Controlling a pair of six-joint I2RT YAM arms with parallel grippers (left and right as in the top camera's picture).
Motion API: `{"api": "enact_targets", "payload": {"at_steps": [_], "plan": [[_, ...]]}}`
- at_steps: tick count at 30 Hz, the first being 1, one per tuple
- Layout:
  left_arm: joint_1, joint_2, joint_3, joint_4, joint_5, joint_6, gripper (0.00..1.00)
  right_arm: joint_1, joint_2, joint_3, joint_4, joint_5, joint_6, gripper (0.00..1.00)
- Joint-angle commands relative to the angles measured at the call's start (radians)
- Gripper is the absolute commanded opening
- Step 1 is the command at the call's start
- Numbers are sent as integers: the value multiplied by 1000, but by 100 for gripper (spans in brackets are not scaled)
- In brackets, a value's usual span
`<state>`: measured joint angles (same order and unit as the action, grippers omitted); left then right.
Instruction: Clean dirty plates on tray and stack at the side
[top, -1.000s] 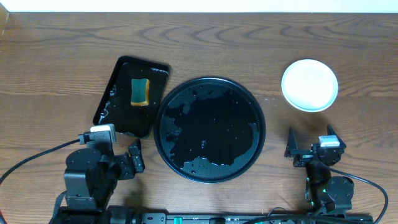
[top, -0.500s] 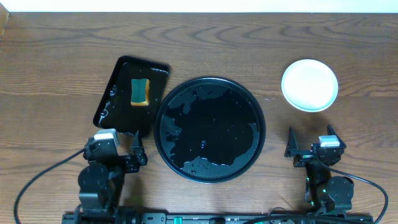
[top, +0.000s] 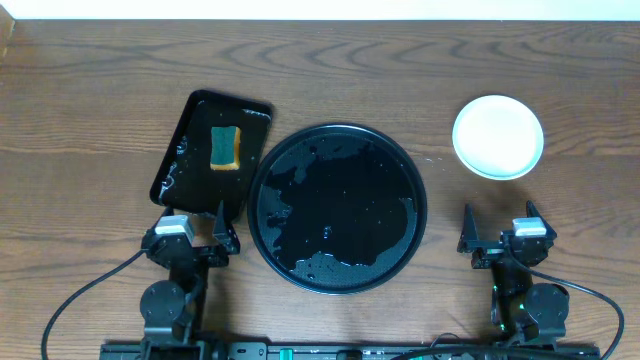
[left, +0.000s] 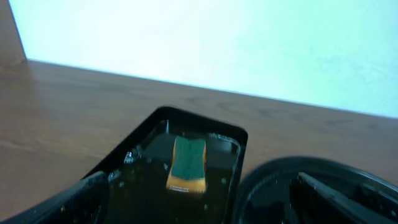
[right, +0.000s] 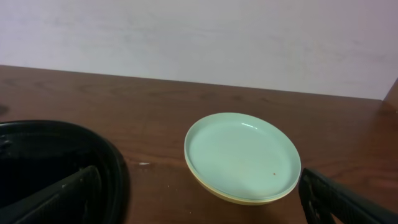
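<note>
Plates (top: 498, 136) stacked on the wooden surface (top: 570, 70), right of the round black tray (top: 337, 207), apart from it.

The right wrist view shows a pale mint plate (right: 242, 152) on top with a yellow rim beneath it. The round tray lies mid-surface, glossy and patched with wet film. Just left of it, a smaller rectangular tray (top: 212, 152) lies at a slant with a green-and-yellow sponge (top: 226, 147) in its far half. Both tools sit at the near edge: the left tool (top: 192, 225) by the rectangular tray's near end, the right tool (top: 498, 228) near the plates. The 2 tools are spread wide, gripping nothing.
</note>
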<state>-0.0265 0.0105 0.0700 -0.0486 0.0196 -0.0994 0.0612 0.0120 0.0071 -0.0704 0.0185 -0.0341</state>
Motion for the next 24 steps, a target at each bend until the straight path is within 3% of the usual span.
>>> {"api": "enact_targets", "payload": {"at_steps": [1, 7, 16, 24], "plan": [[15, -9, -47, 102, -5, 21, 93, 5, -6, -2, -4, 0, -5, 99], [39, -9, -66, 182, -5, 70, 93, 5, -6, -2, -4, 0, -5, 99], [39, -9, -66, -19, 67, 64, 93, 5, -6, -2, -4, -1, -5, 99], [39, -6, -66, -16, 67, 65, 93, 5, -6, -2, -4, 0, -5, 99]]}}
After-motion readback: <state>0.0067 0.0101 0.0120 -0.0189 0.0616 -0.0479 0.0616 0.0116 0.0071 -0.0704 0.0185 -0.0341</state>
